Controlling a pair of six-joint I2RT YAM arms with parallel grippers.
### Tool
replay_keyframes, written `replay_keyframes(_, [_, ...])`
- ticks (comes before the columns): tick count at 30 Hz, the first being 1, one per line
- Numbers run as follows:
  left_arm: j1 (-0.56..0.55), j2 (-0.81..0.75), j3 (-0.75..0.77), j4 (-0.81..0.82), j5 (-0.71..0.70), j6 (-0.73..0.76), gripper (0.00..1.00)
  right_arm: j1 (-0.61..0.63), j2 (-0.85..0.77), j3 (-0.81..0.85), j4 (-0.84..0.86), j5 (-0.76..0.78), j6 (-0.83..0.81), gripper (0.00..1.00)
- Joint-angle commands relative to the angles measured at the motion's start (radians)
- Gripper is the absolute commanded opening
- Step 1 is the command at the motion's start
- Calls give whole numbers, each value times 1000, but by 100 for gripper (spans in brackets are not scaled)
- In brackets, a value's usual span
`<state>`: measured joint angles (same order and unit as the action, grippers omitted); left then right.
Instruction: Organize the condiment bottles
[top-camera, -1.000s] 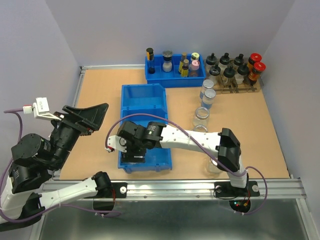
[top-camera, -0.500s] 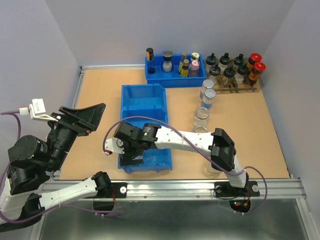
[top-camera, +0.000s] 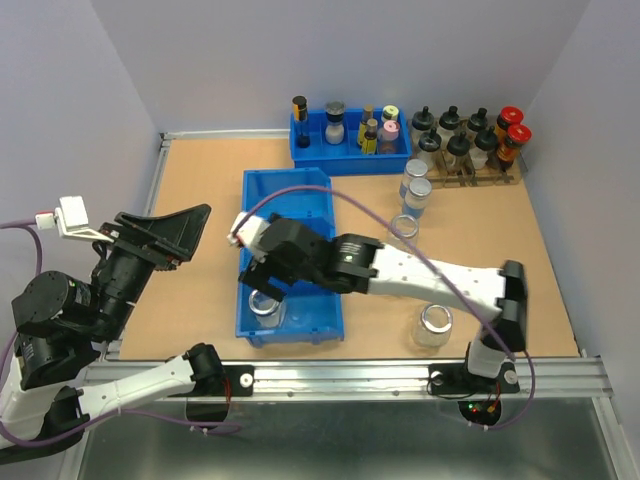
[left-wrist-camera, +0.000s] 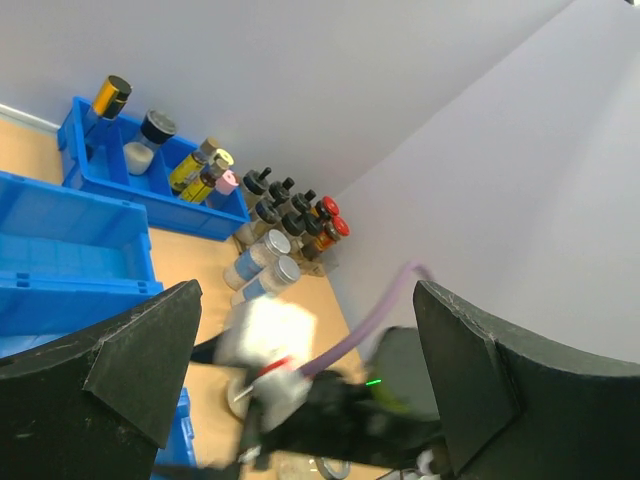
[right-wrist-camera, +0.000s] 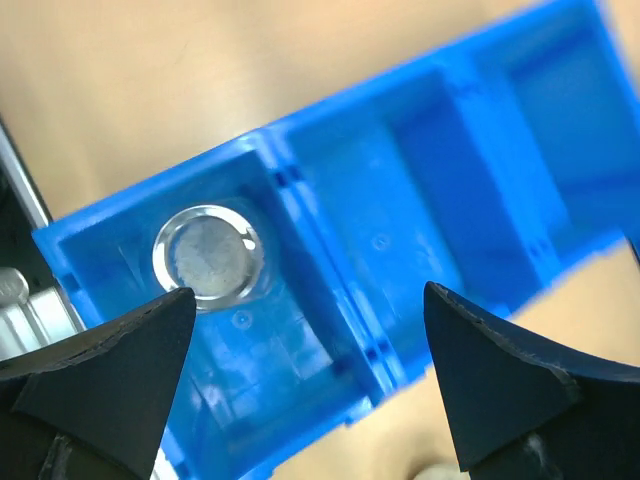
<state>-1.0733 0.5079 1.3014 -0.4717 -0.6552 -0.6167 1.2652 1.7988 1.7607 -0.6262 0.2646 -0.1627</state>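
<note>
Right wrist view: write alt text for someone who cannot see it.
A clear glass jar with a silvery rim stands in the end compartment of a blue bin, seen from above. The dark fingers frame the bottom corners, spread wide with nothing between them; tan table shows around the bin.

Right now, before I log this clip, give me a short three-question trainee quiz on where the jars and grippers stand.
1. True or false: a glass jar stands in the blue bin, in the compartment nearest the arm bases.
2. The right gripper is: A) shut on the jar; B) open above the bin; C) out of view.
3. What does the left gripper hold?
Key: 1 true; 2 B; 3 nothing, it is open and empty.
</note>
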Motion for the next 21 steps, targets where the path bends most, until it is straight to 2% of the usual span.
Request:
replay_keyframes(1, [1, 44, 15, 68, 64, 41, 99, -27, -241, -119, -37, 268, 372, 100])
replay_keyframes(2, [1, 72, 18, 70, 80, 44, 99, -38, -318, -138, -76, 268, 478, 100])
replay_keyframes(5, [1, 121, 16, 102, 132, 66, 99, -75, -397, -182, -278, 315, 667, 100])
replay_keyframes(6, [1, 132, 12, 123, 146, 72, 99, -110, -426, -191, -340, 327, 789, 100])
replay_keyframes(7, [1, 151, 10, 134, 152, 81, 99, -128, -438, -219, -448, 328, 837, 100])
replay_keyframes(9, [1, 173, 6, 171, 172, 92, 99, -185, -460, -260, -548, 328, 947, 100])
replay_keyframes(16, [1, 303, 45, 200, 281, 115, 99, -386, -600, -437, -626, 211, 1193, 100])
replay_keyframes(21, [0, 337, 36, 223, 344, 113, 99, -405, -691, -564, -642, 188, 1330, 100])
